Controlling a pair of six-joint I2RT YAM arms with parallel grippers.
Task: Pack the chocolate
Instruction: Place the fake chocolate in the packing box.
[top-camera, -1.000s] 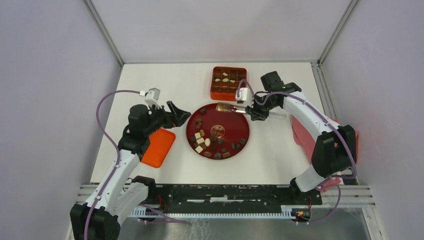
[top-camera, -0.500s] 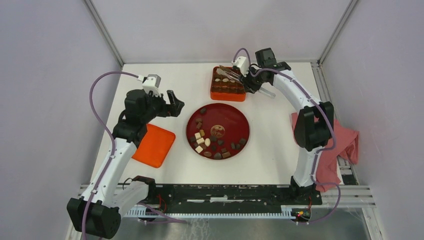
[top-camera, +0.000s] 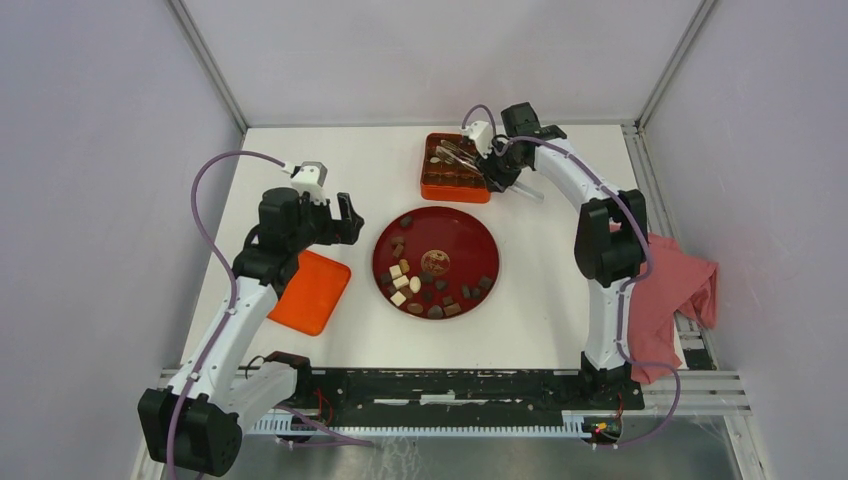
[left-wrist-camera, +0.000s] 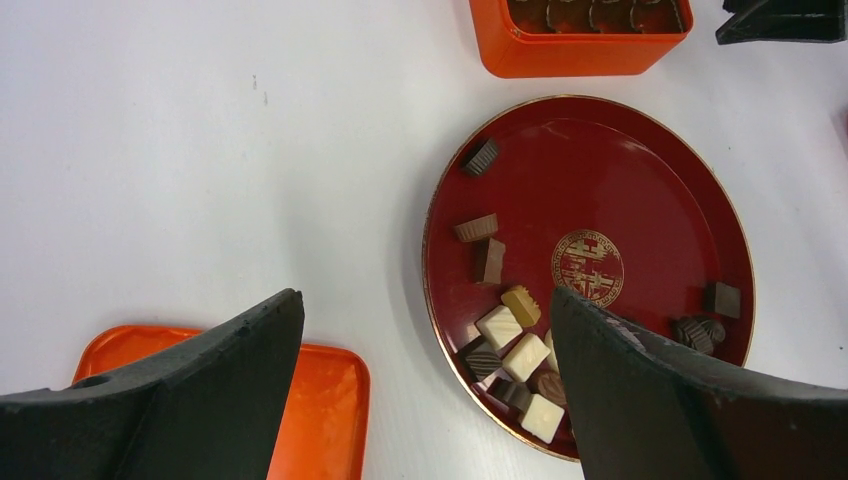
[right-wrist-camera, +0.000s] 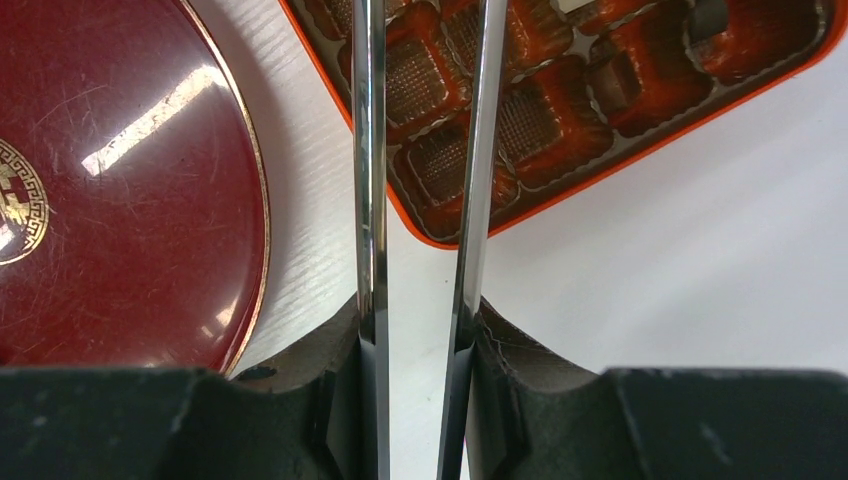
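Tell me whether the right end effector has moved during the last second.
Yes. The right end effector, gripping metal tongs, has left the far rim of the red plate and gone farther back to the orange box.

A red plate (top-camera: 452, 230) is sitting in the middle of the table (top-camera: 330, 160), a tan emblem (top-camera: 436, 263) at its centre. A gridded orange box (top-camera: 455, 191) is lying just behind it, steel tweezers (top-camera: 452, 152) hanging over it. An orange lid (top-camera: 315, 295) is resting at the left, a pink cloth (top-camera: 685, 285) draping off the right edge.
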